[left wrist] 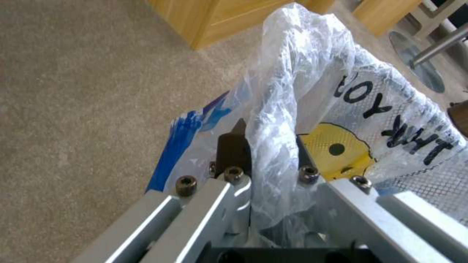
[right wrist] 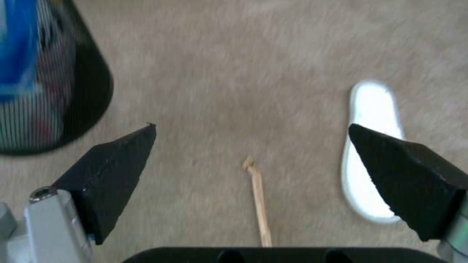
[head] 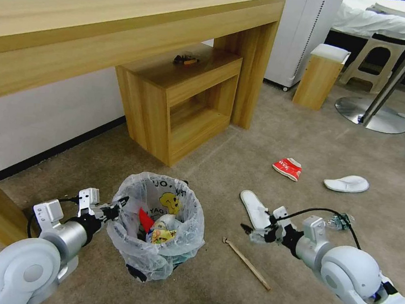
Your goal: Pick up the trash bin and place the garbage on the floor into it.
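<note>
Head view puts your trash bin (head: 158, 228) at lower centre of the frame, standing on the floor (head: 269, 143), its wall, seen through the crinkly clear bag, printed with a yellow cartoon figure and black letters. You can see a red wrapper and other litter already lying inside it. Your left gripper (head: 114, 209) sits at the bin's left rim, and in the left wrist view that left gripper (left wrist: 268, 146) is clenched on a fold of the bag at the rim, the plastic bunched between the dark fingertips (left wrist: 233, 149). Your right gripper (head: 258, 232) hangs right of the bin, above the carpet; in the right wrist view its fingers (right wrist: 117, 171) are spread wide, grasping nothing. Between them you see the wooden stick (right wrist: 258, 204) lying on the carpet, and a white slipper (right wrist: 370, 153) just past the far finger. Back in the head view, a second slipper (head: 346, 183) and a red wrapper (head: 287, 168) lie on the carpet at centre right, well apart from the bin.
</note>
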Robot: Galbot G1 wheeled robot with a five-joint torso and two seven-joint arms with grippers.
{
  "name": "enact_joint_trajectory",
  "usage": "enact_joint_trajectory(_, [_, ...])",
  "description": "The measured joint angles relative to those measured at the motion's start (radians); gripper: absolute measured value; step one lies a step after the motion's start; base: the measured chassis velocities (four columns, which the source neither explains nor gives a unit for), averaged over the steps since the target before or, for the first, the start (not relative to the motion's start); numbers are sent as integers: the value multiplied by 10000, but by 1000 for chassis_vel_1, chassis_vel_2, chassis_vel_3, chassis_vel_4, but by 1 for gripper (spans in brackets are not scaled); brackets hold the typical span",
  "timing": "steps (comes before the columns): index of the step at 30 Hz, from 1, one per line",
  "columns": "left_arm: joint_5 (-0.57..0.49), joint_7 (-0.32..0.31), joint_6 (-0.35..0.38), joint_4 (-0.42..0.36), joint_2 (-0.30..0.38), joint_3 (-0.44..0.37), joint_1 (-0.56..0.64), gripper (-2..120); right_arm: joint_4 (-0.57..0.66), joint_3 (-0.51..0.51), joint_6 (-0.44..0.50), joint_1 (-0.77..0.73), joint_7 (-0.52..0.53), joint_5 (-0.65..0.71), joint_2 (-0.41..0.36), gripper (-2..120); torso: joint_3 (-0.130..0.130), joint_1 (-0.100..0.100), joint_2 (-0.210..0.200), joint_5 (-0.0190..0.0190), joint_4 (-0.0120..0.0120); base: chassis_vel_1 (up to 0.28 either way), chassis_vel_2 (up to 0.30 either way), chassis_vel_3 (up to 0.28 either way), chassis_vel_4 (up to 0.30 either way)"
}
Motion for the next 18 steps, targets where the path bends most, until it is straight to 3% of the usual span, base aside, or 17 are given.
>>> enact_joint_trajectory(8, [10, -4, 0, 42, -23, 32, -29, 3, -995, -551, 84, 257, -1031, -981, 318, 100, 0, 0, 0, 0, 0, 0, 0, 0, 0])
enact_joint_trajectory(18, [8, 4, 0, 83, -19, 19, -37, 3, -1519, -929, 76, 344, -1304, -1539, 492, 100, 0, 1, 0, 0, -1, 0, 0, 0, 0])
